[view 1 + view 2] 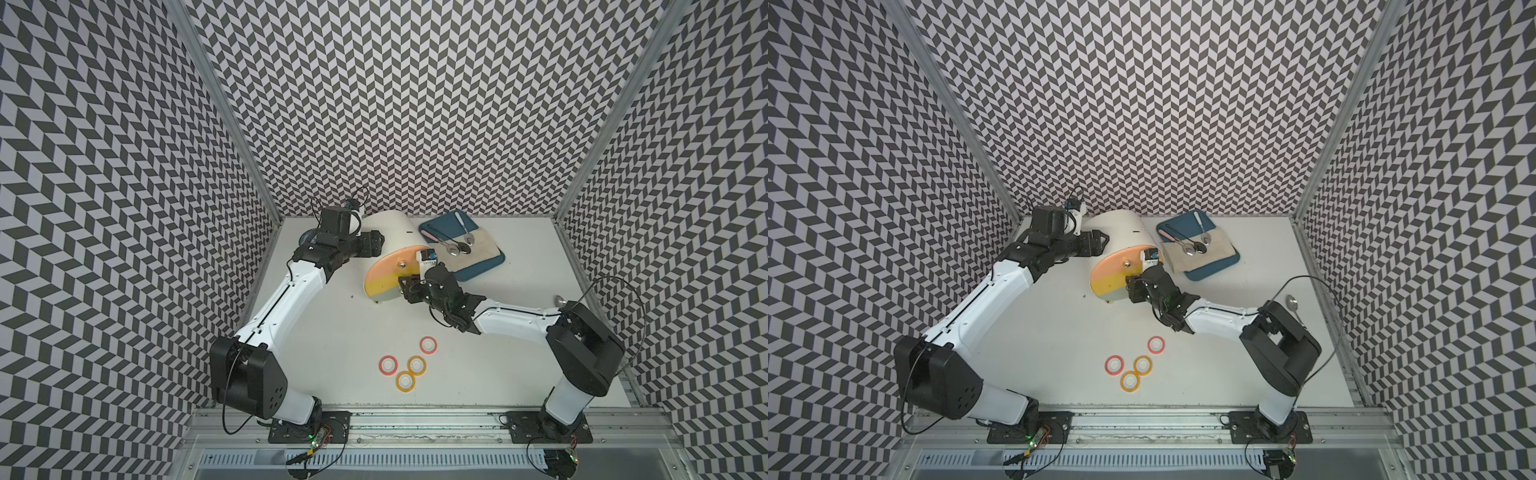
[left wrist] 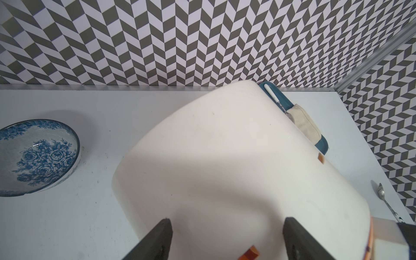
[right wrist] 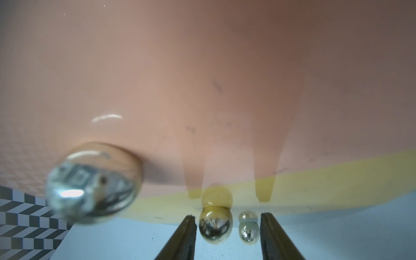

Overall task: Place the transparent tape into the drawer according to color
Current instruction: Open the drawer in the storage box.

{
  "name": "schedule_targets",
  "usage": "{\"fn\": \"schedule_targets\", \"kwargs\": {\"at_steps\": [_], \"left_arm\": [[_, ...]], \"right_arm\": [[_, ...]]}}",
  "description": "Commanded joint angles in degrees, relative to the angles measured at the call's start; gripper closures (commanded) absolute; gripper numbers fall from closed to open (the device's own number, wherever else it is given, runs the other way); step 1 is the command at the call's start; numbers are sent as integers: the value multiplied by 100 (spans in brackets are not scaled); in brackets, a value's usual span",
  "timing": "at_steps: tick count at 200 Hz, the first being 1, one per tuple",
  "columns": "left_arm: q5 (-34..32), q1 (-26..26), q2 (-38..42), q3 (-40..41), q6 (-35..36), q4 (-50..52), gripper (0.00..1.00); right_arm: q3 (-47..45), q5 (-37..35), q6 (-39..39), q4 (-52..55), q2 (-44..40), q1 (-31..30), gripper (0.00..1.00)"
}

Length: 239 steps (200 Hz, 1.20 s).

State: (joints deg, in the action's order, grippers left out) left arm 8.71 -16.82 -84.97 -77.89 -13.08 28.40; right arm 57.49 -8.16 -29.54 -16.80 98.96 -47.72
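Pink-red and yellow-orange flat tape rings [image 1: 416, 365] well apart from both: left gripper [image 2: 227, 221] gaping over rounded white drawer cabinet [image 2: 225, 146]; right gripper [image 3: 227, 217] straddling blurred shiny knobs [image 3: 215, 227], grip unclear

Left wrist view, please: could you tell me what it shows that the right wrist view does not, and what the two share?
Only the left wrist view: the drawer unit's white curved body ahead of the left hand, a blue floral bowl, a loose spoon, and the blue tray with a cloth.
Only the right wrist view: the pink drawer front and yellow drawer front face-on, and two small metal knobs between the right hand's fingers.
Both: the same drawer unit and the chevron wall; neither shows the tape rings.
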Motion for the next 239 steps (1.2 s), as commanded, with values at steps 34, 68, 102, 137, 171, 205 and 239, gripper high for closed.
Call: {"fn": "schedule_targets", "kwargs": {"at_steps": [34, 68, 102, 137, 171, 205, 239], "left_arm": [[-70, 47, -70, 204, 176, 482, 19], [-62, 47, -65, 205, 183, 499, 19], [-53, 56, -56, 215, 192, 499, 20], [-40, 56, -52, 232, 201, 500, 20], [-30, 62, -68, 221, 201, 491, 20], [-52, 65, -99, 205, 214, 482, 20], [-44, 65, -127, 204, 201, 464, 20]], "right_arm": [[198, -16, -52, -345, 150, -62, 51], [244, -19, -62, -394, 194, -59, 54], [267, -5, -52, -403, 220, -69, 63], [189, 56, -83, -395, 205, -83, 77], [-42, 25, -114, -356, -33, -138, 85], [-405, -36, -198, -218, -505, -186, 87], [-769, -14, -315, 1, -960, -270, 88]]}}
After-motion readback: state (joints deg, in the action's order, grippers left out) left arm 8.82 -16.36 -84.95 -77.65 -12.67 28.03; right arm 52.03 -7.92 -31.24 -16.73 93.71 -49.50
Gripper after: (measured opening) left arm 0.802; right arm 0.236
